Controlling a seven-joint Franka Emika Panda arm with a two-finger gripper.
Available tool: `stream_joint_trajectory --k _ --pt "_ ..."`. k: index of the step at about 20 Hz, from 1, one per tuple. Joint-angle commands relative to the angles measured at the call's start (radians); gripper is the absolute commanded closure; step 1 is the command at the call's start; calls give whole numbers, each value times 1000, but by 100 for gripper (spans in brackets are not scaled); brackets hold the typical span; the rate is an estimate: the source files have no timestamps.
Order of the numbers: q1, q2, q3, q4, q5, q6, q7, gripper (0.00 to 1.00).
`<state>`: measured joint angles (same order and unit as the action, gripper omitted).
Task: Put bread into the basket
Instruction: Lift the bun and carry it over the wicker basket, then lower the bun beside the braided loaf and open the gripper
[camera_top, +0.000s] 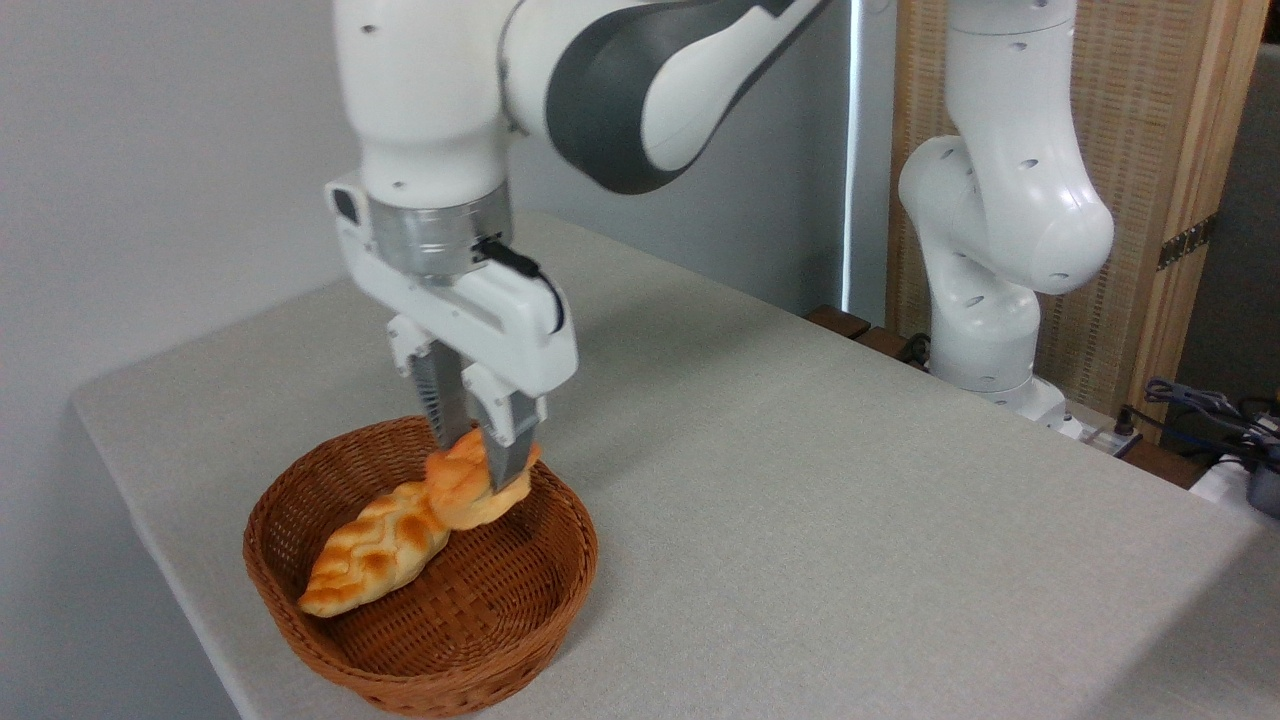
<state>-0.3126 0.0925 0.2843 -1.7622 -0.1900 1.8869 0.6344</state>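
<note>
Franka arm reaches down from the top of frame, hand (482, 452) pointing straight down over the wicker basket (520, 640). Hand is opening around the bread (462, 490), a small round orange-golden bun, with one finger on each side of it; the near finger (508, 440) covers part of the bun's right side. Bun sits inside the basket's rim outline, toward the back half, at about rim height. Can't tell whether its underside touches anything below.

Braided loaf (375, 550), long, golden and cream, lies in the basket on the left side, running from the lower left up toward the bun. Its upper end meets or overlaps the bun in this view; contact vs. just in front, cannot tell.

Basket is round, shallow, brown, sitting near the front left corner of the counter (850, 500). Counter has a light grey cloth-like surface.

Arm base (985, 330) stands at the far right edge of the counter, white segments rising out of frame. Behind it a woven wood-framed screen (1150, 150). Some cables (1200, 400) and a dark object at the far right, too small to identify. Plain pale wall (150, 150) on the left.
</note>
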Motion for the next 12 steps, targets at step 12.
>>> stream_joint_trajectory --k 12 --pt "3 176 9 122 3 -34 -81 36"
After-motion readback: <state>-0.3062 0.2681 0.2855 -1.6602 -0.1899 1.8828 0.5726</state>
